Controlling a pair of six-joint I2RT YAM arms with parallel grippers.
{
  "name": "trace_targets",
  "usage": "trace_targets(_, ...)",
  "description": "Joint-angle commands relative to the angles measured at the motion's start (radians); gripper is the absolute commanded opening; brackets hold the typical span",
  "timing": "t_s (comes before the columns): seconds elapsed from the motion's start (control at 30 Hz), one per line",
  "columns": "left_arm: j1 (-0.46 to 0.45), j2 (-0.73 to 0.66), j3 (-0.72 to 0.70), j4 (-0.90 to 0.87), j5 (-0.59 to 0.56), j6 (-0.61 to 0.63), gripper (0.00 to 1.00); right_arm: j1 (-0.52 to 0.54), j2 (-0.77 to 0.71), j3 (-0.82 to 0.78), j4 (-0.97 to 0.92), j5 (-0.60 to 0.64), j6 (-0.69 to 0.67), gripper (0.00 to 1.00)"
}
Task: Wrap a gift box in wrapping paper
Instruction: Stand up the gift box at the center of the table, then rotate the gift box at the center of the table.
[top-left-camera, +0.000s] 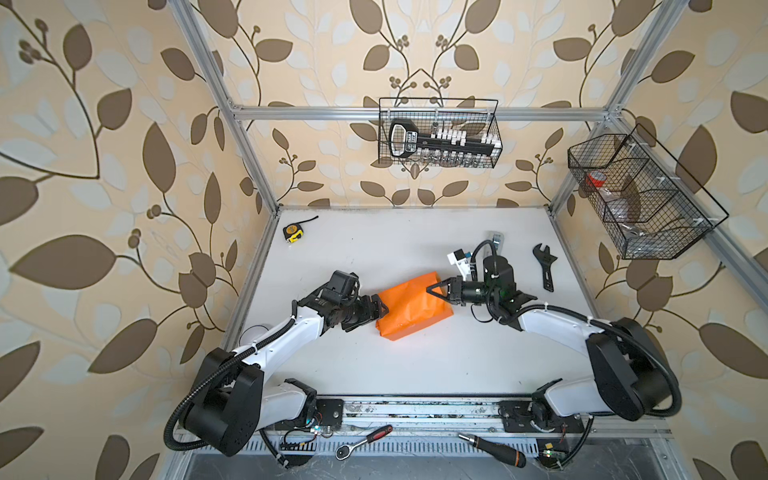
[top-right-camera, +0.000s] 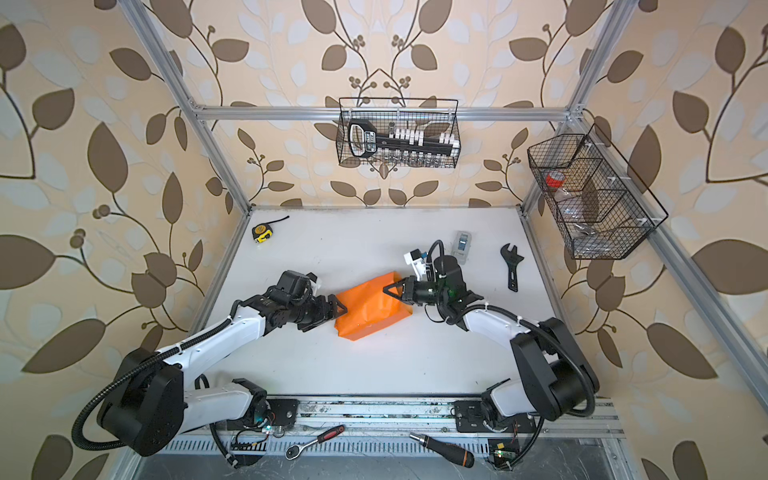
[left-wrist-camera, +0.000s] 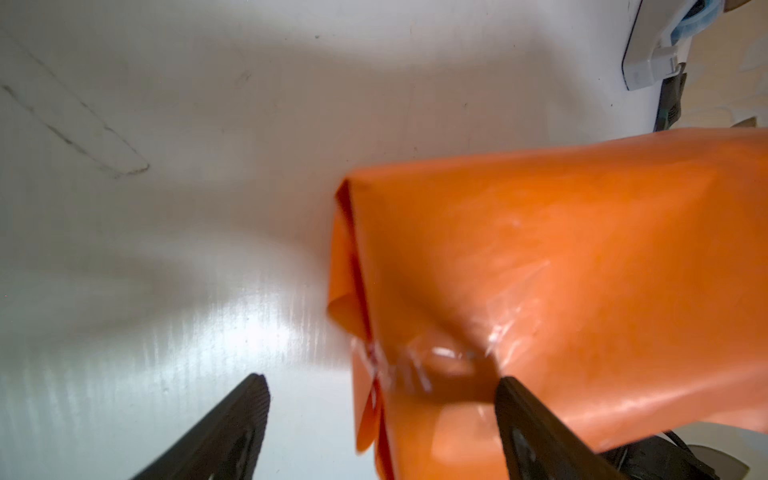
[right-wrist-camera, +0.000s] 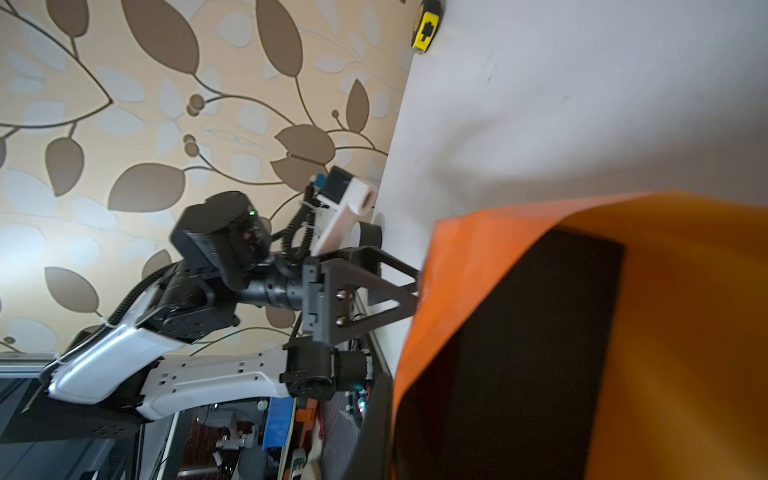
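The gift box (right-wrist-camera: 519, 353) sits inside the wrapping paper (top-left-camera: 411, 307); left hand (top-left-camera: 383, 309) open, empty; right hand (top-left-camera: 431, 290) closed at its edge.

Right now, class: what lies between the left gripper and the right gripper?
The wrapping paper, folded around the gift box, fills that stretch in both top views.

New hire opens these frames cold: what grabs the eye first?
The bright orange wrapping paper, a creased bundle in the middle of the white table, stands out most. It is flanked by the left end effector, open at one end, and the right end effector, shut at the other. In the right wrist view the black gift box shows inside the paper's open end.
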Motion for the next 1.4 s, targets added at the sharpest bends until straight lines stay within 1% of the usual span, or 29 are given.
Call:
trace_targets(0.0,-0.008,-0.039,-0.037,0.088,0.047,-0.052,0.86,0.032,-0.043,0.153,-0.419,0.082,-0.22,0.03)
trace_targets(0.07,-0.008,-0.042,-0.062,0.143,0.07,-0.085,0.85,0.066,-0.035,0.263,-0.594,0.144,-0.304,0.02)
trace_targets(0.13,-0.019,-0.042,-0.084,0.197,0.08,-0.116,0.85,0.109,-0.015,0.369,-0.732,0.219,-0.376,0.0)
trace_targets(0.23,-0.045,-0.021,-0.094,0.245,0.081,-0.136,0.85,0.193,0.041,0.519,-0.909,0.356,-0.454,0.0)
trace_targets(0.3,-0.07,0.008,-0.093,0.268,0.078,-0.139,0.84,0.259,0.101,0.606,-0.999,0.447,-0.482,0.0)
trace_targets(0.37,-0.086,0.045,-0.098,0.283,0.062,-0.141,0.84,0.302,0.17,0.648,-1.032,0.48,-0.485,0.0)
trace_targets(0.53,-0.087,0.084,-0.14,0.318,0.05,-0.155,0.84,0.318,0.277,0.616,-0.928,0.443,-0.434,0.0)
trace_targets(0.57,-0.087,0.078,-0.145,0.299,0.038,-0.151,0.84,0.321,0.288,0.617,-0.913,0.429,-0.427,0.03)
trace_targets(0.63,-0.087,0.054,-0.157,0.269,0.017,-0.144,0.84,0.33,0.294,0.626,-0.889,0.422,-0.415,0.13)
trace_targets(0.77,-0.086,0.01,-0.162,0.186,-0.044,-0.13,0.84,0.351,0.285,0.698,-0.914,0.454,-0.414,0.39)
trace_targets(0.87,-0.085,-0.004,-0.166,0.17,-0.058,-0.124,0.84,0.366,0.251,0.772,-0.955,0.482,-0.42,0.49)
trace_targets(1.0,-0.085,0.0,-0.155,0.182,-0.046,-0.112,0.84,0.369,0.131,0.83,-0.984,0.545,-0.416,0.55)
trace_targets(1.07,-0.085,-0.001,-0.15,0.202,-0.026,-0.107,0.82,0.352,0.035,0.805,-0.98,0.586,-0.407,0.55)
trace_targets(1.1,-0.085,0.001,-0.144,0.202,-0.015,-0.098,0.79,0.325,-0.018,0.762,-0.965,0.584,-0.396,0.55)
trace_targets(1.13,-0.085,0.001,-0.14,0.205,-0.002,-0.09,0.76,0.291,-0.072,0.713,-0.95,0.571,-0.384,0.53)
trace_targets(1.2,-0.087,0.007,-0.131,0.199,0.027,-0.076,0.69,0.188,-0.194,0.551,-0.907,0.537,-0.36,0.47)
trace_targets(1.23,-0.087,0.01,-0.131,0.2,0.045,-0.071,0.66,0.129,-0.239,0.465,-0.876,0.503,-0.35,0.45)
trace_targets(1.3,-0.097,0.012,-0.139,0.2,0.067,-0.072,0.61,0.002,-0.299,0.265,-0.775,0.38,-0.324,0.4)
trace_targets(1.37,-0.12,0.012,-0.154,0.207,0.062,-0.082,0.58,-0.041,-0.276,0.135,-0.684,0.312,-0.313,0.37)
